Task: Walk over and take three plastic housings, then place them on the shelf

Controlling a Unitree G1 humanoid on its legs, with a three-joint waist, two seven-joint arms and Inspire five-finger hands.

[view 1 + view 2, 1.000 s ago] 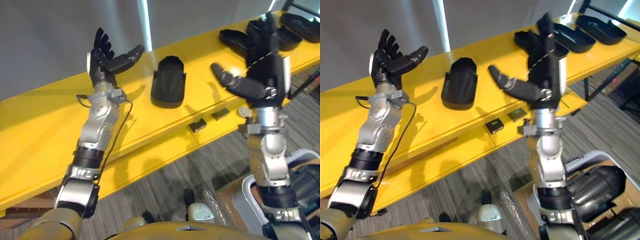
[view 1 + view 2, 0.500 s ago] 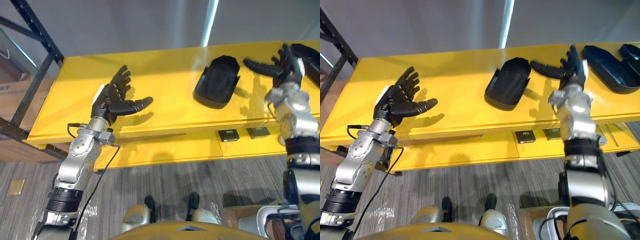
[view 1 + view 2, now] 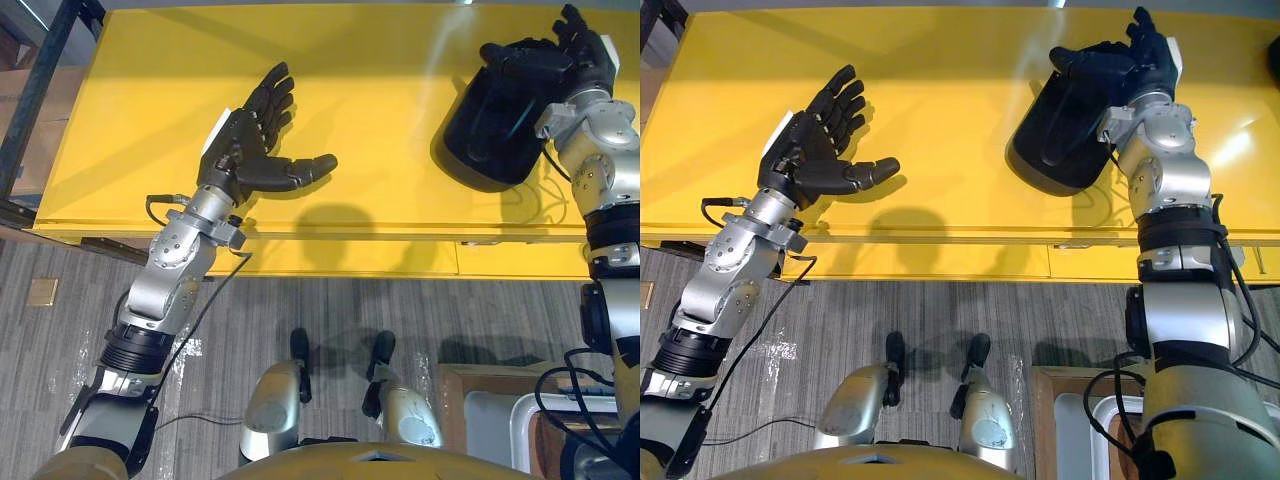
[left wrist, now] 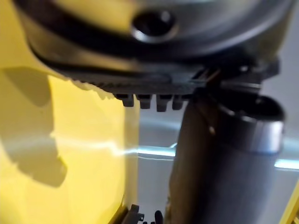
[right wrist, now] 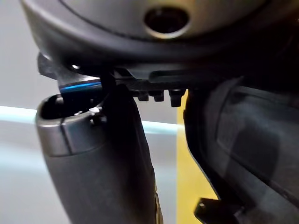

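Housing (image 3: pixel 1060 130), black and hollow, lies right on the yellow bench (image 3: pixel 940 60); my right hand (image 3: pixel 1145 65) sits at its far edge, fingers straight, thumb stretched across its end, I judge ready to close. My left hand (image 3: pixel 815 150) hovers left, fingers spread, empty, spare for carrying.

1 black housing (image 3: pixel 490 130) on yellow table (image 3: pixel 380 60), right hand (image 3: pixel 585 55) over it (left hand (image 3: pixel 245 155) spread)
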